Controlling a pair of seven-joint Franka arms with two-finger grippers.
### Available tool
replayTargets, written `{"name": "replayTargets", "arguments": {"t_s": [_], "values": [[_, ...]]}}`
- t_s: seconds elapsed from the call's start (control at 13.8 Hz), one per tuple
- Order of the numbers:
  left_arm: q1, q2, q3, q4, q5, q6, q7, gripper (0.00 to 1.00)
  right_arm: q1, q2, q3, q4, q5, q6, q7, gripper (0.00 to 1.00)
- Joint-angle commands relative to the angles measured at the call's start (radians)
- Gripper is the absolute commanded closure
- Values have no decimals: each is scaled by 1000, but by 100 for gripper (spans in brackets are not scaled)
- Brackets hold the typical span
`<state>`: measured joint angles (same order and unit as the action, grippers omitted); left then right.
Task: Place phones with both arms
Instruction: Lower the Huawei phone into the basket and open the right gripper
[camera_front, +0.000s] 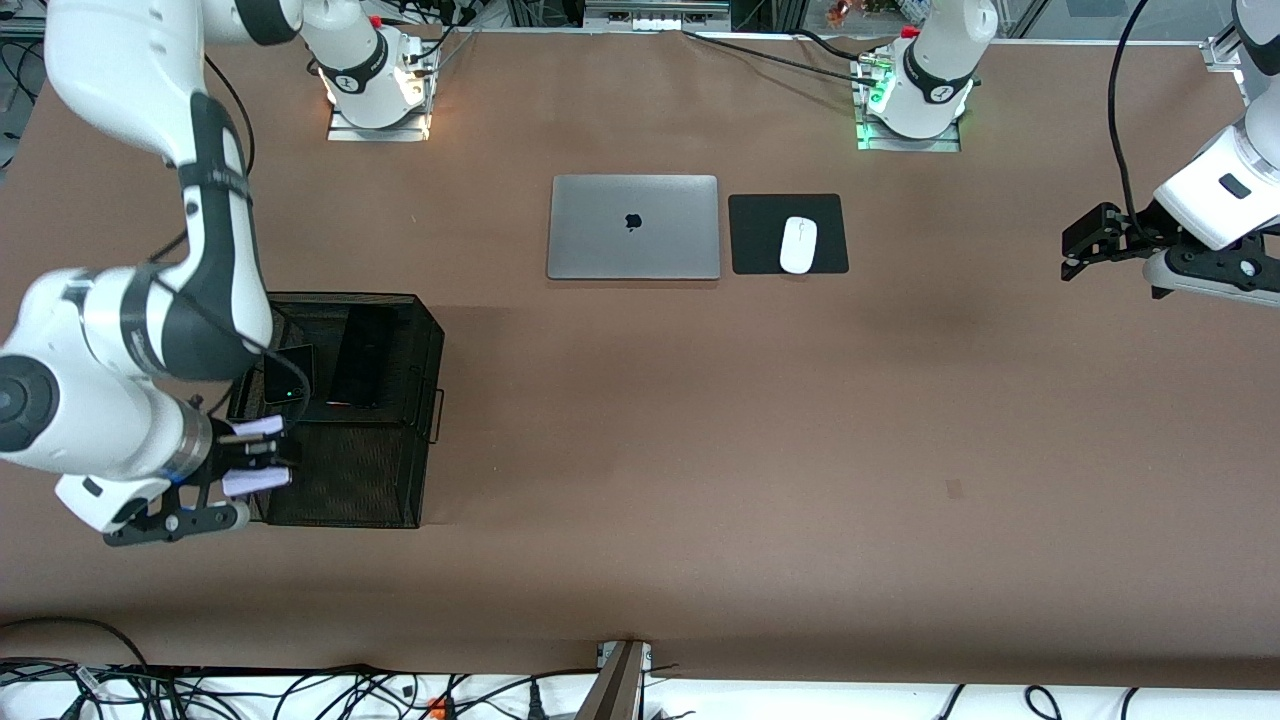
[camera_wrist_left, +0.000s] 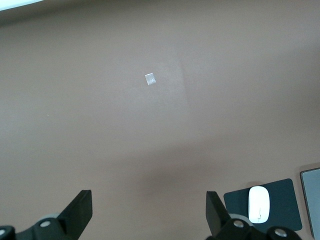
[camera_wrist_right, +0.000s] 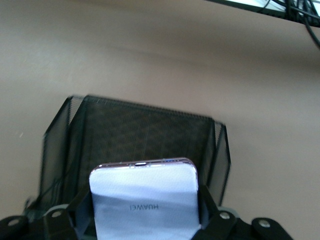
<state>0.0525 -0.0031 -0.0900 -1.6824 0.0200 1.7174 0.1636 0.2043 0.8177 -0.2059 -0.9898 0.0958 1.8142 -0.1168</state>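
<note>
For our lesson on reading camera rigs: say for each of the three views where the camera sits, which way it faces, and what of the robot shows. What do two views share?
Front view: high across the table, facing both bases; shows both arms, laptop, mesh basket.
Left wrist view: on the left arm, facing down at bare table; left gripper open.
Right wrist view: on the right arm, over the basket; right gripper holds the pale phone.
Shared: front and left wrist views both show the white mouse.

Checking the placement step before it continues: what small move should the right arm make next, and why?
Probably lower the pale lilac-white phone into the black wire-mesh basket. The right end effector holds it over the basket's free compartment; two black phones already sit inside. The left end effector waits open.
</note>
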Motion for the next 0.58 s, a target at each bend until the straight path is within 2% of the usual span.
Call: {"name": "replayTargets", "arguments": {"t_s": [0.0,0.22,0.29,0.36,0.51], "values": [[4,12,-2,29,14,-22,19,0,3,86,3,11,62,95,8,85],[7,12,0,29,14,-22,19,0,6,116,7,-41,88,172,55,84],[9,12,-2,29,14,-24,23,0,7,118,8,-64,88,177,74,81],[9,12,0,29,14,-27,24,0,7,117,8,-79,90,177,84,66],[9,12,-2,29,14,-27,24,0,4,117,8,-104,128,178,89,0]]}}
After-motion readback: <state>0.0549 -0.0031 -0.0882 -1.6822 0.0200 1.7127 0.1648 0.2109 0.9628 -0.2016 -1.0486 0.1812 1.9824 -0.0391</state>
